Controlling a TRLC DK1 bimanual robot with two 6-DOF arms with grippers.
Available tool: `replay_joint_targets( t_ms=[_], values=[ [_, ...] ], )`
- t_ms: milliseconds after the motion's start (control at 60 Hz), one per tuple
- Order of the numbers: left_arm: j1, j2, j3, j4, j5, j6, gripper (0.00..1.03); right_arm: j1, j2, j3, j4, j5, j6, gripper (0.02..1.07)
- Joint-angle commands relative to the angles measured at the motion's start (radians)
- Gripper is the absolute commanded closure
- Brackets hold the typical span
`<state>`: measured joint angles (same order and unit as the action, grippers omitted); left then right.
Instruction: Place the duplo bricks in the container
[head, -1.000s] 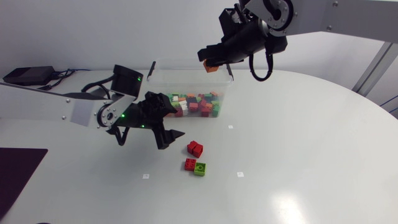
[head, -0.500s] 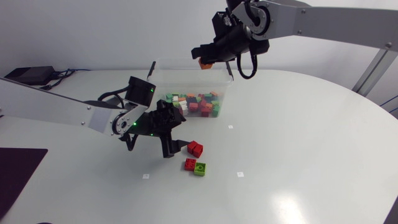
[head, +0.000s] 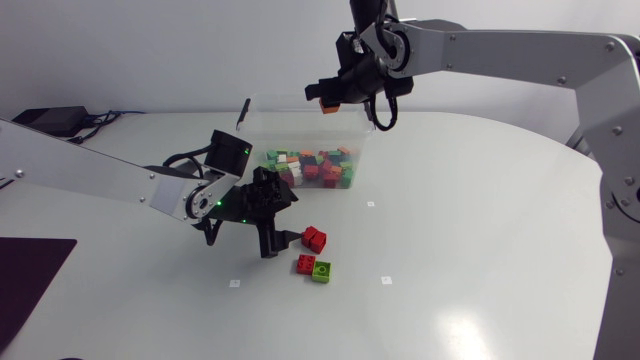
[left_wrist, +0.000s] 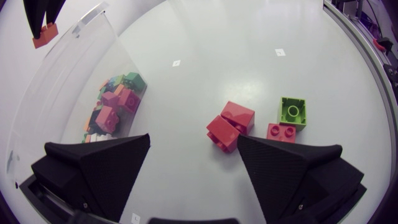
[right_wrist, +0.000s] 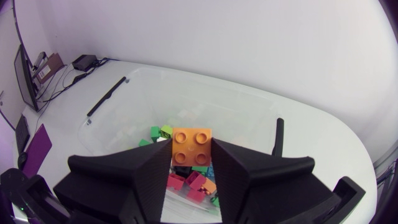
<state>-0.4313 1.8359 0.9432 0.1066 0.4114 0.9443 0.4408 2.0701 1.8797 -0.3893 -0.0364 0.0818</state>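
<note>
- The orange duplo brick (right_wrist: 191, 147) is square with four studs on top. It hangs above the container (head: 262, 125), over its far rim in the head view, clamped on two sides by the right pincer (right_wrist: 191, 155), whose fingers are nearly together on it.
- The container is a clear plastic tub at the back of the worktop (head: 480, 220), with two black latches, one at each end.
- Inside it lies a heap of bricks in red, green, orange, pink and white (too many and too jumbled to count). The tub's wall blurs the ones at the bottom.
- On the worktop in front of the tub lie four loose pieces:
  - Two red bricks (left_wrist: 230, 124) sit pressed together. I cannot tell whether they are clipped to each other.
  - One small red brick (left_wrist: 281, 131) shows four studs.
  - One lime green brick (left_wrist: 291, 112) has a round ring on its upper face and touches the small red one.
- The left pincer (left_wrist: 193, 143) is spread wide and grips nothing.
  - It sits low over the worktop, between the tub and the loose pieces.
  - The red pair lies just ahead of the gap between its fingers, close beside one fingertip. Whether they touch is not clear.
- In the left wrist view only the tips of the right pincer show, and the orange brick appears small above the tub.
- Three small square marks (head: 234, 283) dot the worktop near the loose bricks.
</note>
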Motion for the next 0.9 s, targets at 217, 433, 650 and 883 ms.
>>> replay_joint_targets(
  t_ms=[217, 433, 650, 883],
  values=[
    [0.011, 0.048, 0.042, 0.005, 0.013, 0.045, 0.06, -0.019, 0.005, 0.047, -0.037, 0.007, 0.013, 0.07],
    [0.014, 0.083, 0.065, -0.018, 0.038, 0.094, 0.06, -0.014, -0.113, -0.039, -0.077, -0.011, -0.001, 0.07],
    [0.003, 0.095, 0.065, -0.054, 0.063, 0.152, 0.06, -0.007, -0.262, -0.217, -0.072, -0.022, -0.019, 0.07],
    [-0.015, 0.112, 0.109, -0.122, 0.076, 0.215, 0.06, -0.004, -0.386, -0.376, -0.06, -0.034, -0.031, 0.07]
  ],
)
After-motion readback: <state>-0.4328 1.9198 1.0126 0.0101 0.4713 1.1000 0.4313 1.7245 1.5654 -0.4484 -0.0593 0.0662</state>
